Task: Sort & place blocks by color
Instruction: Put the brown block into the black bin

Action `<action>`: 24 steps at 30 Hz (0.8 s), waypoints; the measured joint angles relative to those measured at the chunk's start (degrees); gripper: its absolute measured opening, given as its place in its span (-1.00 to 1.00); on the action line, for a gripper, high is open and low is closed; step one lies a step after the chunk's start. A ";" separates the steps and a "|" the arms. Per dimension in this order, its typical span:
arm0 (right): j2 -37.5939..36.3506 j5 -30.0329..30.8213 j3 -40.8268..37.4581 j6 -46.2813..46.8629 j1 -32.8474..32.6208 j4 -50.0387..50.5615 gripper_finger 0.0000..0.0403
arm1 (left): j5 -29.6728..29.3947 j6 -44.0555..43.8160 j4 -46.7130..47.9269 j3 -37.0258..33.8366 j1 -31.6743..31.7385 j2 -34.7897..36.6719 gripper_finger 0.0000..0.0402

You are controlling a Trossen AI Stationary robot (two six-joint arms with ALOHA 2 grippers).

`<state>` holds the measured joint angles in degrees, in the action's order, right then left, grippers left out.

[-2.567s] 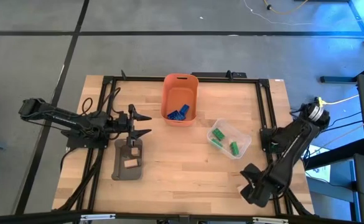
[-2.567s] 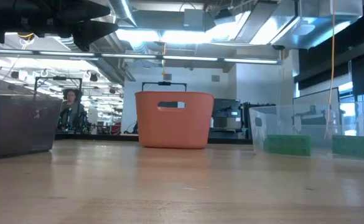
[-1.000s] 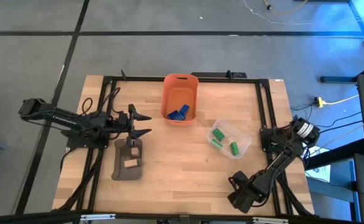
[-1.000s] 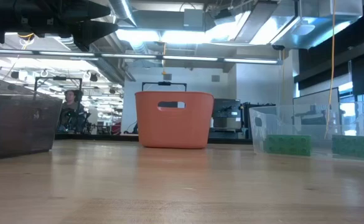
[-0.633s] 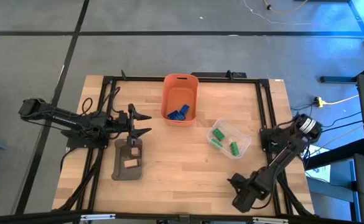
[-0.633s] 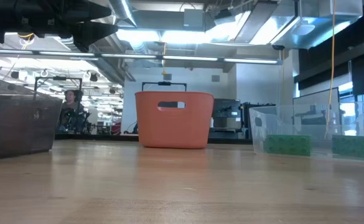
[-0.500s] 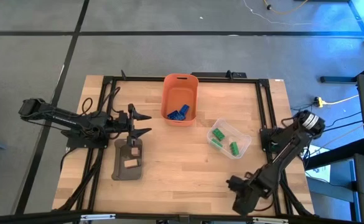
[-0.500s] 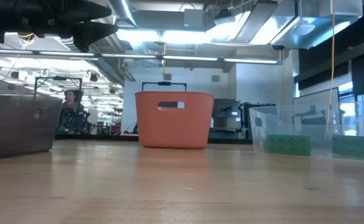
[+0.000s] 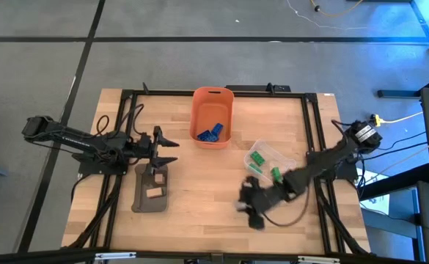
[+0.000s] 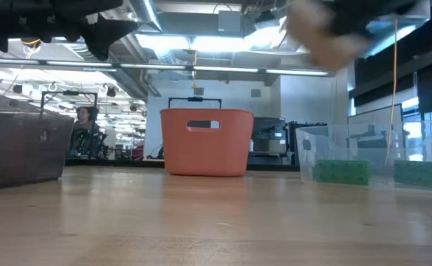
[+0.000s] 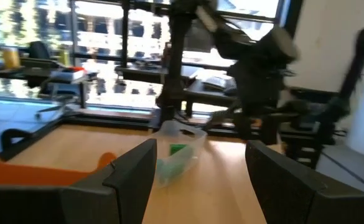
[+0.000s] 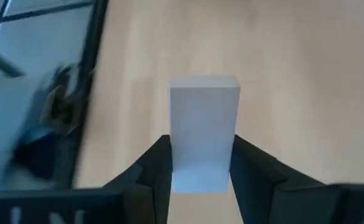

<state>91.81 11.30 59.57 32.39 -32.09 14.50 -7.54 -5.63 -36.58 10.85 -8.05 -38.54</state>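
My right gripper [image 9: 252, 209] hangs over the table's middle-right, near the clear tray, and is shut on a pale tan block [image 12: 203, 134]. That block shows as a tan blur [image 10: 326, 37] high in the low view. My left gripper [image 9: 164, 147] hovers open over the far end of the grey tray [image 9: 142, 198], in which a tan block [image 9: 154, 193] lies. Blue blocks [image 9: 210, 132] lie in the orange bin [image 9: 213, 95]. Green blocks [image 9: 258, 158] lie in the clear tray [image 9: 287, 167]. My right gripper pinches the tan block between its two fingers [image 12: 157, 168], one on each long side at the block's near end [image 12: 183, 165]. The fingers point down at the table. Most of the block sticks out past the fingertips, lifted clear of the wood.
The black frame rails [image 9: 313, 125] run along the table's left, right and far sides. Bare wood [image 9: 207, 213] lies between the grey tray and my right gripper. A person [image 10: 85, 129] sits far off in the room behind the table.
My right arm has swung fast from over the table's near right corner toward the left, and now reaches over the wood just near of the clear tray, carrying the tan block.
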 joint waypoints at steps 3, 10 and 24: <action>0.08 -0.14 0.00 -9.85 6.17 -4.70 -0.37 | 2.11 0.00 -0.16 0.00 0.02 0.00 0.19; -0.09 -2.52 -6.15 -25.99 19.02 -28.43 -0.37 | 0.79 0.02 -0.15 0.00 0.02 0.00 0.19; 1.07 -7.75 -17.13 -26.52 30.17 -60.62 -0.37 | -3.70 -1.86 -2.91 2.52 0.17 -8.24 0.19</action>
<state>92.88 3.56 42.44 5.87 -1.92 -46.12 -11.25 -7.49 -39.49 13.37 -7.88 -46.79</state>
